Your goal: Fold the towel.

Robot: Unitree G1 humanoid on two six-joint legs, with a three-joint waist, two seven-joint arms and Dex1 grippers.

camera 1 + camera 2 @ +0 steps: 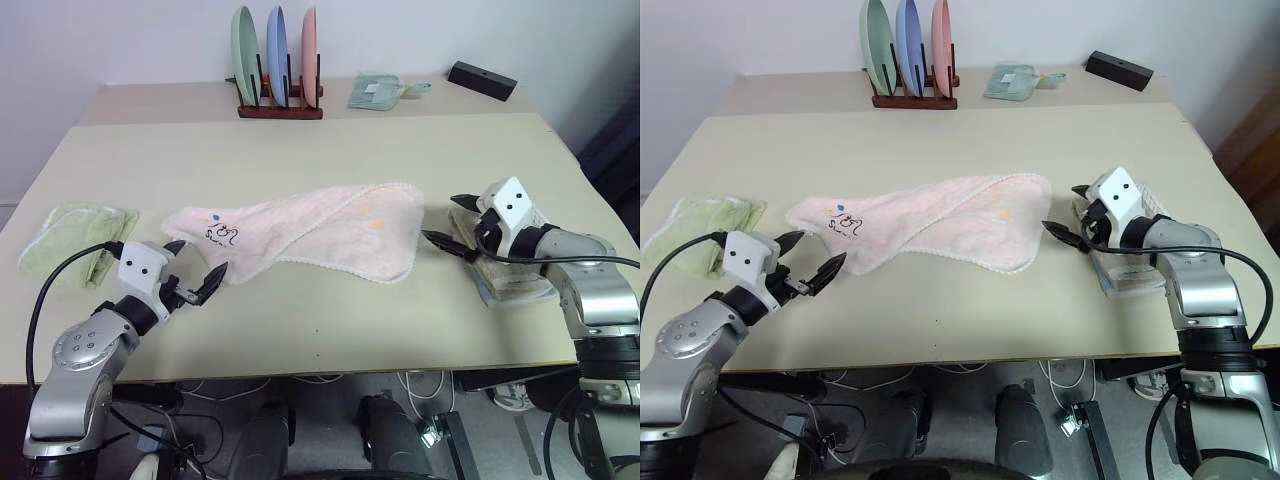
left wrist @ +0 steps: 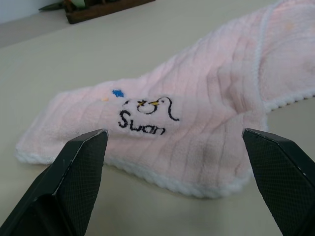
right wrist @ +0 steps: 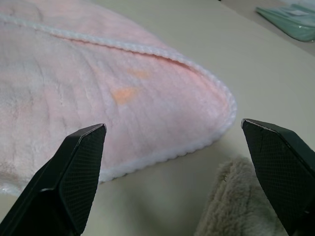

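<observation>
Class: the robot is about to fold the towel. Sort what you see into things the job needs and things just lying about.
Job:
pink towel
left tool, open
right tool, open

Lying about:
green towel
beige towel
plate rack
black box

Left gripper point(image 1: 196, 268): fingers spread wide, empty, aimed toward 2 o'clock.
Right gripper point(image 1: 448, 221): fingers spread wide, empty, aimed toward 9 o'clock.

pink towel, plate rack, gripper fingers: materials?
Towel: looks like soft terry cloth, ribbed pile, white scalloped stitched trim. Plate rack: dark wood by its look, though it could be stained or plastic. Left gripper fingers: black, matte, finely textured pads, probably rubber or plastic.
</observation>
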